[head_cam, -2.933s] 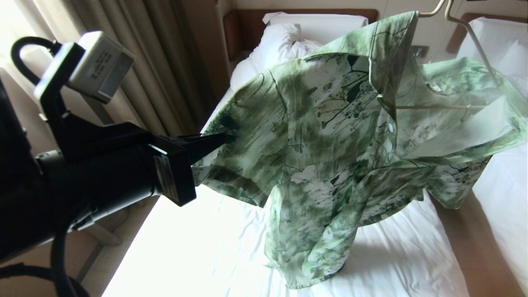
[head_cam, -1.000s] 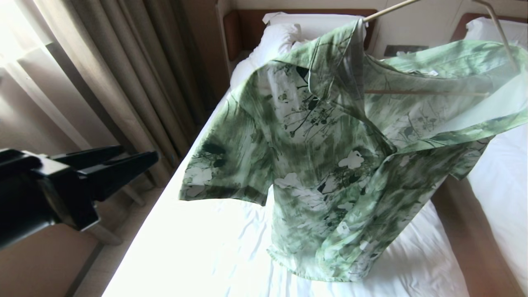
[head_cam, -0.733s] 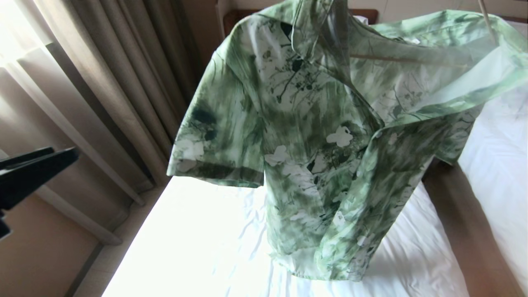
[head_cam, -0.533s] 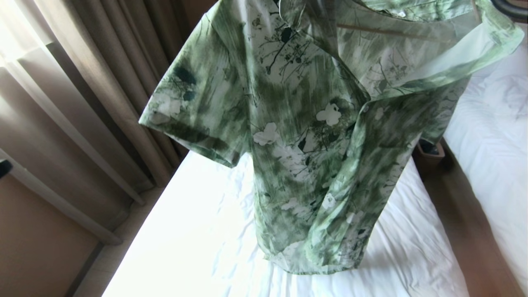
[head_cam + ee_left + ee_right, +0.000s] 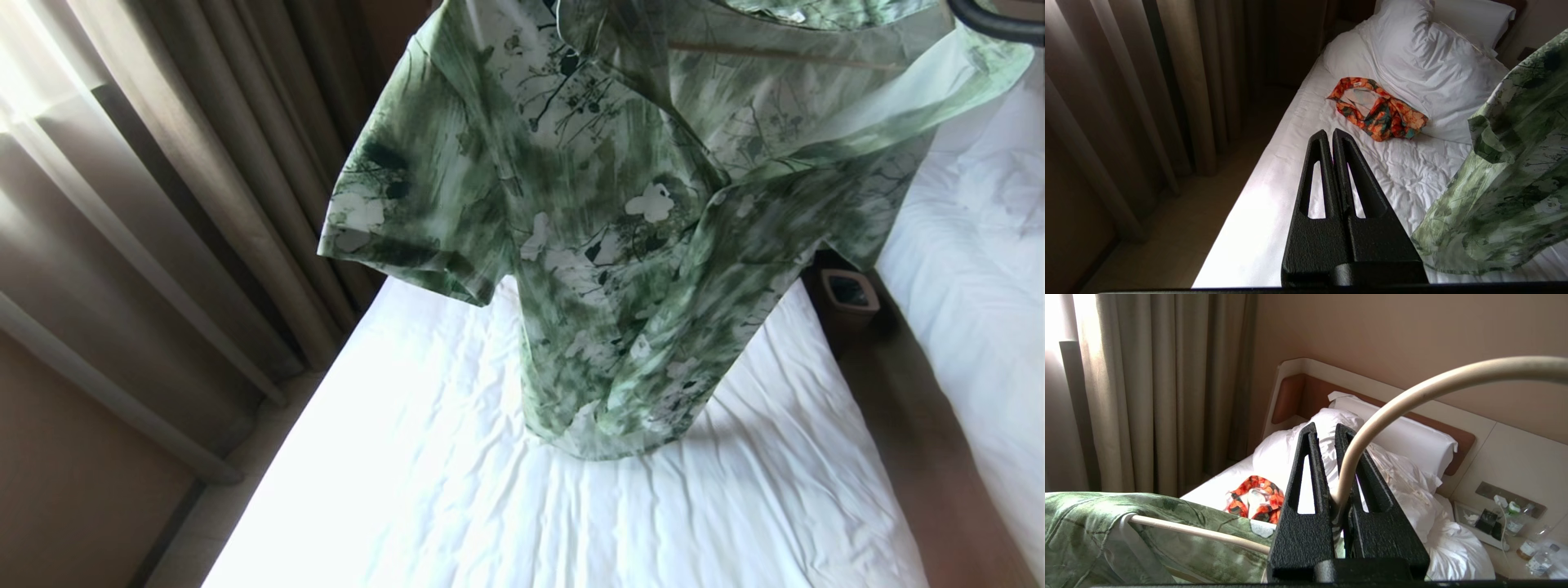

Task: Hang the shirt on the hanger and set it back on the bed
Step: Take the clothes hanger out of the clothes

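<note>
The green leaf-print shirt [image 5: 620,245] hangs on the cream hanger [image 5: 784,55], whose bar shows in the shirt's open neck. Its hem dangles just above the wrinkled white bed [image 5: 490,506]. In the right wrist view my right gripper [image 5: 1326,428] is shut on the hanger [image 5: 1412,396] just below its curved hook, with the shirt [image 5: 1086,522] draped over one hanger arm. My left gripper [image 5: 1329,132] is shut and empty; it hovers over the bed's curtain-side edge, apart from the shirt [image 5: 1506,183]. Neither gripper shows in the head view.
An orange floral garment [image 5: 1378,108] lies on the sheet in front of the big white pillow [image 5: 1421,53]. Beige curtains [image 5: 204,163] hang along the bed's left side. A small bin [image 5: 849,294] stands in the aisle beside a second white bed [image 5: 980,245].
My left gripper let go of the shirt sleeve, drew back left out of the head view and shut. The shirt rose on the hanger, its hem lifting off the sheet.
</note>
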